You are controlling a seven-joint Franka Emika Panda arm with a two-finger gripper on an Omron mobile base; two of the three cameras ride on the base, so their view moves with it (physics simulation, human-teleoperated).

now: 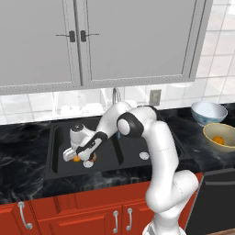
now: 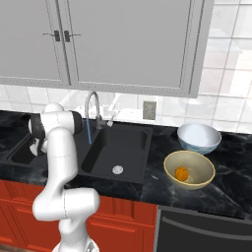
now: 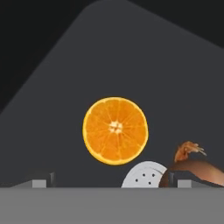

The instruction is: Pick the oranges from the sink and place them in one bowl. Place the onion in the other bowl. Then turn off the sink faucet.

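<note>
Claw gapes empty over sink orange; yellow-tan bowl holds another orange.

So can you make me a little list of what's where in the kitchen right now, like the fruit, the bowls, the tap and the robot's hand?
orange in sink: bright orange fruit on the floor of the black sink's left basin
onion: reddish-brown onion beside the round white drain
yellow-tan bowl: holds one orange
pale blue-white bowl: nothing seen inside
silver gooseneck faucet: water running
gripper: open, low in the left basin, over the orange
</note>
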